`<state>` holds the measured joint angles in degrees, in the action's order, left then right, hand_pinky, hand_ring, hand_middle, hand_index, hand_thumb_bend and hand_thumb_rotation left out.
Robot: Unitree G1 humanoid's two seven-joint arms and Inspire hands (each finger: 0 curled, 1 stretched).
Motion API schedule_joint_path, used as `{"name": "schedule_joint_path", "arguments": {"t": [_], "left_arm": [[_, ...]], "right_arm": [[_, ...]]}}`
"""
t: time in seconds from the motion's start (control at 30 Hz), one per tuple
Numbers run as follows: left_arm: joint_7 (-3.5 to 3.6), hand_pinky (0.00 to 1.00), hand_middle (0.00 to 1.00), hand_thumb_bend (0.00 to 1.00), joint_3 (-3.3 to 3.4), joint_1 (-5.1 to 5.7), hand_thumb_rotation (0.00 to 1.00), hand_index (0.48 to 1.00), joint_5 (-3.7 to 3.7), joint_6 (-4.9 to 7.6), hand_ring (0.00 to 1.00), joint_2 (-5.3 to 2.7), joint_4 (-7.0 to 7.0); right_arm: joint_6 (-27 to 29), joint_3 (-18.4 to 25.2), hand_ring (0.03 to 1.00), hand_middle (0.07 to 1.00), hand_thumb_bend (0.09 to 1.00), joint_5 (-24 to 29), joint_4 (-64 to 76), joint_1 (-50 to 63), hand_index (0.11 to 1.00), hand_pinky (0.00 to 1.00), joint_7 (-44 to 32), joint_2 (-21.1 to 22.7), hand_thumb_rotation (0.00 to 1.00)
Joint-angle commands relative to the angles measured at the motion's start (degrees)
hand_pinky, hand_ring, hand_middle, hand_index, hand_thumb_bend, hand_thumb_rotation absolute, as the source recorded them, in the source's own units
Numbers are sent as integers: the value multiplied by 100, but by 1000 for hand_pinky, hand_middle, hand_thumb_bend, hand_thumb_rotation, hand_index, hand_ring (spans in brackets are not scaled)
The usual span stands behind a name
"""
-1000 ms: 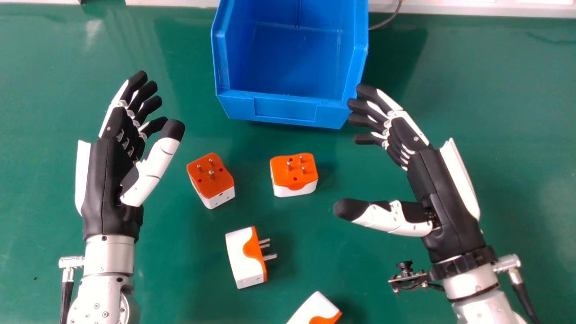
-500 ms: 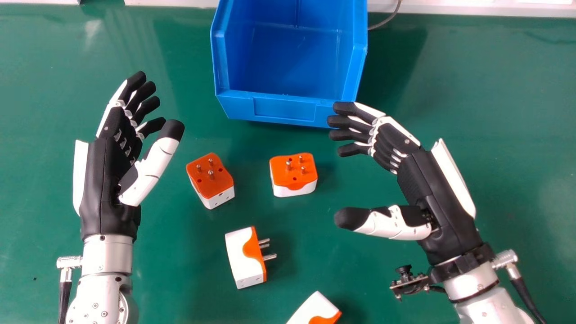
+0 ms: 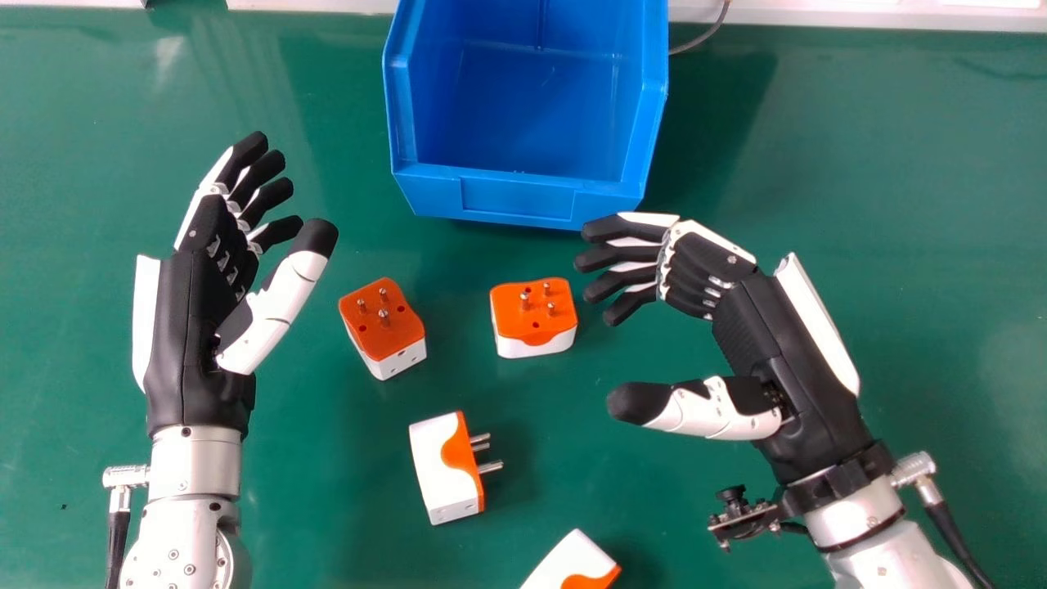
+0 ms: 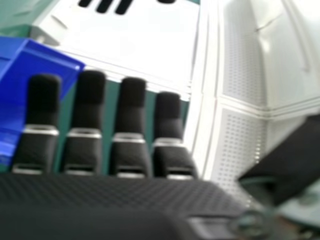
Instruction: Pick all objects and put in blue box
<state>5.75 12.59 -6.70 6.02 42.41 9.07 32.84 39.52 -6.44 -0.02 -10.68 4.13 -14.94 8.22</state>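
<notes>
1. My left hand (image 3: 200, 286) is at the left, over the table (image 3: 323, 507). Its fingers are nearly straight and slightly spread, with nothing in them, and the thumb stands away from them.
2. My right hand (image 3: 765, 327) is at the right, fingers gently bent and fanned, near the box's front corner. The thumb is well apart from them, and nothing lies between. The right hand view also has gaps between these fingers.
3. The box (image 3: 517, 199) sits at the far middle, its open top showing a bare floor.
4. One plug (image 3: 534, 323) lies in front of the box, pins up, near my right fingertips.
5. A second plug (image 3: 382, 323), also pins up, is nearer my left thumb.
6. A third plug (image 3: 446, 470) lies closer in, pins pointing right.
7. A fourth plug (image 3: 572, 563) is cut off by the bottom edge.
</notes>
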Motion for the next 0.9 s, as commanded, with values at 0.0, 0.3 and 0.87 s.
{"name": "schedule_joint_path", "arguments": {"t": [0.0,0.3,0.87], "left_arm": [[-12,765,864,752,-2,-60,502,856,-50,75,837,56,-62],[26,761,860,752,5,-85,497,853,-25,113,833,72,-8],[-77,753,855,750,-3,-88,482,849,-166,99,825,113,-8]], "right_arm": [[94,29,578,651,931,122,202,-50,691,485,-23,8,593],[43,14,543,623,924,194,264,-35,681,452,-175,37,591],[-432,-135,538,602,917,163,773,49,613,432,-565,321,628]]}}
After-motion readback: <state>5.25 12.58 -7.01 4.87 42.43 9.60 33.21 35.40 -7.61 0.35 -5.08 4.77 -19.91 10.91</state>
